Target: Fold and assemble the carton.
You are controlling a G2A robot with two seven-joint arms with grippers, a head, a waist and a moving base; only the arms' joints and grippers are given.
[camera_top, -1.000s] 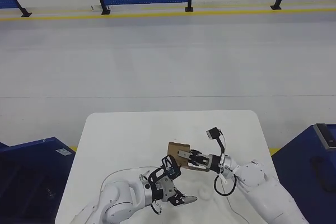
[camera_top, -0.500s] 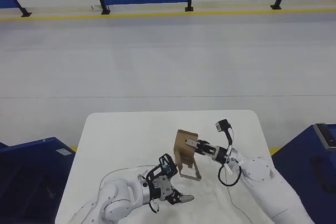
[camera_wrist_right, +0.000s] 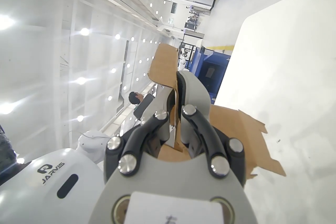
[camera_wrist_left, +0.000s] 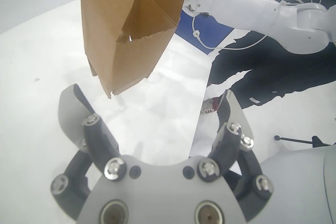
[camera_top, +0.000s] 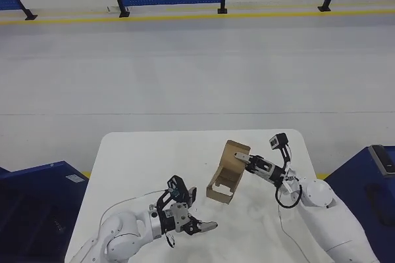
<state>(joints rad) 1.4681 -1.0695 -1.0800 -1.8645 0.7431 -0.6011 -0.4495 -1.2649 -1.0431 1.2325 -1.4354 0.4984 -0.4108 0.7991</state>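
The brown carton (camera_top: 229,174) stands tilted on the right half of the white table (camera_top: 138,164), with its open mouth turned up and toward the robot and one long flap rising at its far end. The right gripper (camera_top: 240,158) is clamped on that raised flap. In the right wrist view its fingers (camera_wrist_right: 193,93) are pressed close together with the cardboard edge pinched between them, and the rest of the carton (camera_wrist_right: 164,70) spreads out past them over the table (camera_wrist_right: 275,51). The right arm comes in from the carton's right. Its forearm is stretched nearly straight toward the carton and its wrist is level with the flap. The left gripper (camera_top: 207,226) sits on the robot's side of the carton and a little to its left, apart from it and low over the table. It is spread wide with nothing between its fingers. The left forearm lies low, bent in at the elbow. In the left wrist view the gripper (camera_wrist_left: 149,92) points toward the carton (camera_wrist_left: 123,22), which hangs from the right arm with its lower corner close above the table (camera_wrist_left: 31,51). I cannot tell whether that corner touches.
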